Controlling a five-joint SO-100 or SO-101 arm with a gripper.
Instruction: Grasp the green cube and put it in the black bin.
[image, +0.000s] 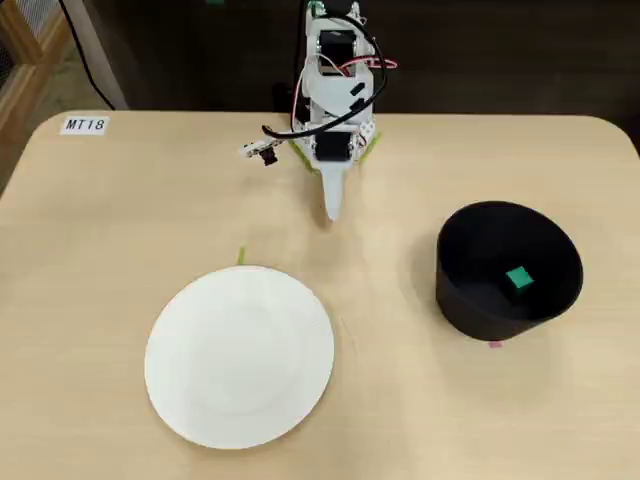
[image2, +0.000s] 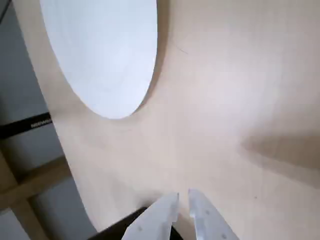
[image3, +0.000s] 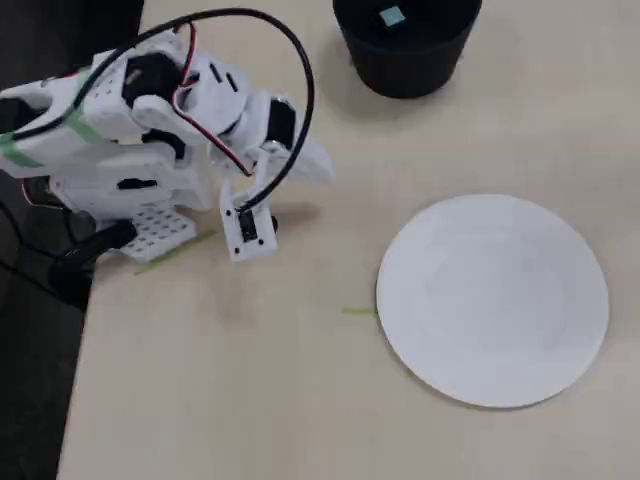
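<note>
The green cube (image: 518, 278) lies inside the black bin (image: 480, 310) at the right of the table; in the other fixed view the cube (image3: 391, 16) shows on the bin's floor, with the bin (image3: 400, 70) at the top edge. My gripper (image: 332, 205) is folded back near the arm's base at the far edge, pointing down at the table, well apart from the bin. In the wrist view the gripper (image2: 183, 197) has its white fingers almost together with nothing between them. The bin is out of the wrist view.
A large white plate (image: 240, 355) lies front left, also in the wrist view (image2: 105, 50) and the other fixed view (image3: 495, 300). A thin green tape strip (image: 241, 256) lies by its far rim. A label "MT18" (image: 84, 125) sits at the far left corner.
</note>
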